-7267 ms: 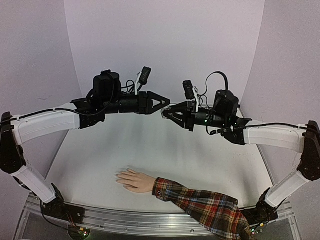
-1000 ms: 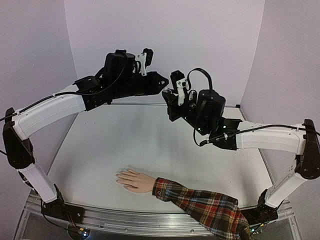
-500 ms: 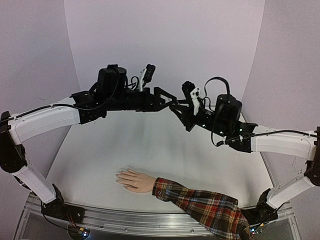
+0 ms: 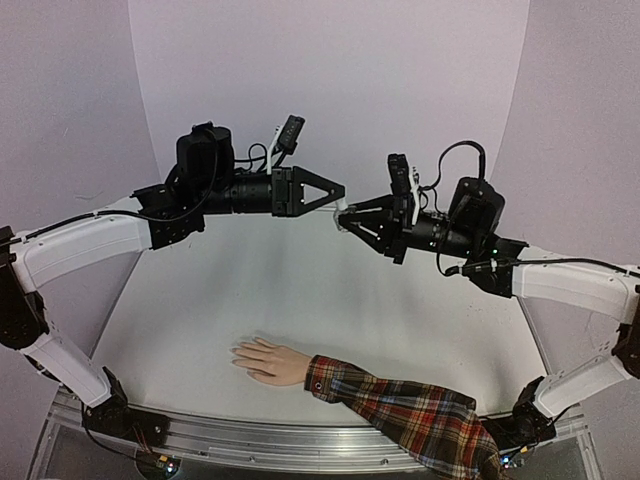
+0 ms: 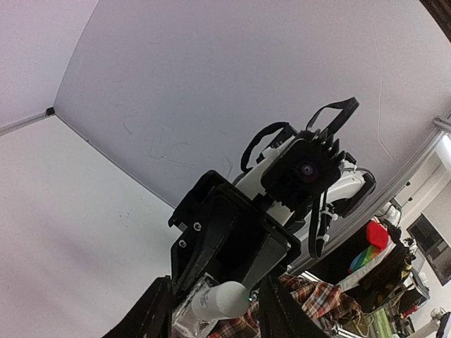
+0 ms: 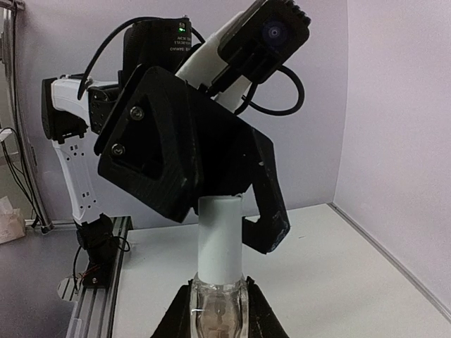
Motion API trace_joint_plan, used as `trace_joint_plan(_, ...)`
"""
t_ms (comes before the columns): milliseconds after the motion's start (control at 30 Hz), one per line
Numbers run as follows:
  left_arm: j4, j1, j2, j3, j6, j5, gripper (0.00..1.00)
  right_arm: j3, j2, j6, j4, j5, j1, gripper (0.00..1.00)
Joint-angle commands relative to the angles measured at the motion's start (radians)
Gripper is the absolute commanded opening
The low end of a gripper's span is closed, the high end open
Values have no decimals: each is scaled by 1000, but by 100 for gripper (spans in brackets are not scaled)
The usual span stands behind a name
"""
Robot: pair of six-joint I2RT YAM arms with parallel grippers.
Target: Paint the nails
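A pale hand [image 4: 268,360] with spread fingers lies flat near the table's front, its red plaid sleeve [image 4: 410,415] running right. The nails [image 4: 238,353] are too small to make out. High above the table, my right gripper [image 4: 350,220] is shut on the glass body of a small bottle [image 6: 219,311]. Its white cap [image 6: 220,239] points at my left gripper [image 4: 338,194]. My left gripper [image 5: 217,292] stands open astride that white cap [image 5: 224,299], with a narrow gap showing on each side. The right gripper [image 6: 218,318] shows its body and fingers.
A white tabletop [image 4: 300,290] is ringed by pale walls [image 4: 330,80]. An aluminium rail [image 4: 250,440] runs along the near edge, with both arm bases on it. Both arms are raised well above the hand.
My left gripper dropped level and opened from shut, then narrowed round the cap. My right gripper swung right and levelled, bringing the bottle's cap between the left fingers. The hand has not moved.
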Motion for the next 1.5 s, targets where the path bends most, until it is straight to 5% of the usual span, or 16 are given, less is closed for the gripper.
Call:
trace_joint_plan(0,23,1,-8,48,31,24,35,43,19,41,77,-13,1,0)
trace_joint_plan(333,-73,-8,38,127,57,-48,6,48,55,6,65,215,18,0)
trace_joint_plan(467,-196,-58,74,193,108,-221,0,79,79,-118,14,605,96,0)
trace_joint_plan(600,-396,-157,166,340,69,-730,0,255,231,-350,-40,1338,260,0)
trace_joint_plan(667,-422,-159,211,389,35,-756,0,308,285,-431,-30,1449,282,0)
trace_joint_plan(833,-343,-157,192,361,77,-599,6,243,237,-411,-25,1258,278,0)
trace_joint_plan(1067,-69,-87,42,111,47,-212,67,46,35,-283,-18,663,172,0)
trace_joint_plan(1133,24,-57,-2,52,16,-101,77,10,-12,-229,-18,454,122,0)
trace_joint_plan(1267,80,-32,-15,18,-1,17,85,-23,-71,-130,-5,195,57,0)
trace_joint_plan(1467,82,-27,11,50,7,33,84,-16,-71,-44,38,60,22,0)
